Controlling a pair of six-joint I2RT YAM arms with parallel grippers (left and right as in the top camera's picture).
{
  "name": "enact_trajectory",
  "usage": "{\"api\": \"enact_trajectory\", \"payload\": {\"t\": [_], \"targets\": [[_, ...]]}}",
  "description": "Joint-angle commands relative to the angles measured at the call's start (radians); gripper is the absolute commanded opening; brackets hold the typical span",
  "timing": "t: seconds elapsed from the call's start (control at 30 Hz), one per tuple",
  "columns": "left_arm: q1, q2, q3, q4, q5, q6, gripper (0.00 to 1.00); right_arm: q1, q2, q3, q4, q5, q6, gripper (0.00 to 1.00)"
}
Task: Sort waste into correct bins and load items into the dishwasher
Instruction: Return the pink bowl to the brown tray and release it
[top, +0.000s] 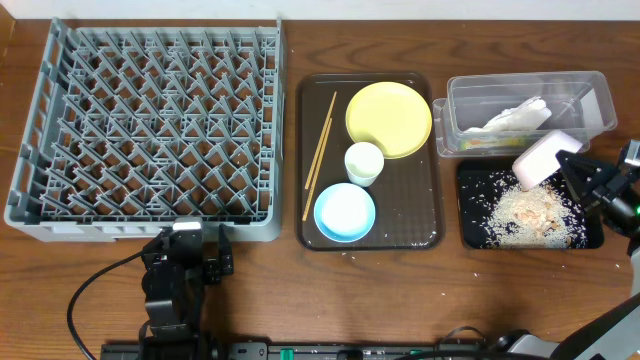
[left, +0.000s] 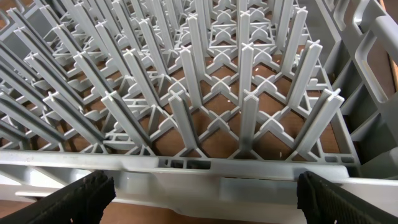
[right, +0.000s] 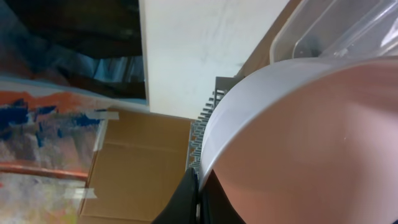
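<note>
Overhead: right fingers clamp white bowl, tipped over black tray with crumbs piled in it. Emptying step looks nearly done; next, carry bowl across to brown tray. Idle by the rack's front edge, left fingers spread wide.

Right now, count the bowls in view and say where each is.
2. The light blue bowl sits on the brown tray; the right gripper holds the white bowl tilted over the black tray.
</note>
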Motion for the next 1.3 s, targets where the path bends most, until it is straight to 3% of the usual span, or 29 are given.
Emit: {"api": "enact_trajectory", "payload": {"t": [0.0,0.2,0.43,0.57,0.7,0.8,0.93,1.1,1.27], "targets": [[0.004,-0.003,-0.002,-0.018,0.01,0.014,0.97,0.05,-0.007,0.002,0.021,-0.043,-0.003,0.01],[0.004,-0.003,-0.002,-0.018,0.01,0.014,0.97,0.258,-0.019,0.003,0.073,0.041,0.029,0.01],[0.004,-0.003,-0.002,-0.018,0.01,0.014,0.97,0.589,-0.021,0.029,0.284,0.2,0.176,0.01],[0.004,-0.003,-0.002,-0.018,0.01,0.014,0.97,0.749,-0.021,0.089,0.263,0.309,0.164,0.02],[0.004,-0.003,-0.002,-0.018,0.009,0.014,0.97,0.888,-0.021,0.202,0.036,0.494,0.016,0.02],[0.004,-0.003,-0.002,-0.018,0.01,0.014,0.97,0.98,-0.021,0.344,-0.285,0.765,-0.163,0.01],[0.004,-0.003,-0.002,-0.018,0.01,0.014,0.97,1.1,-0.021,0.531,-0.58,1.107,-0.276,0.01],[0.004,-0.003,-0.002,-0.018,0.01,0.014,0.97,1.227,-0.02,0.622,-0.73,1.363,-0.296,0.01],[0.004,-0.003,-0.002,-0.018,0.01,0.014,0.97,1.312,0.024,0.583,-0.776,1.451,-0.28,0.01]]}}
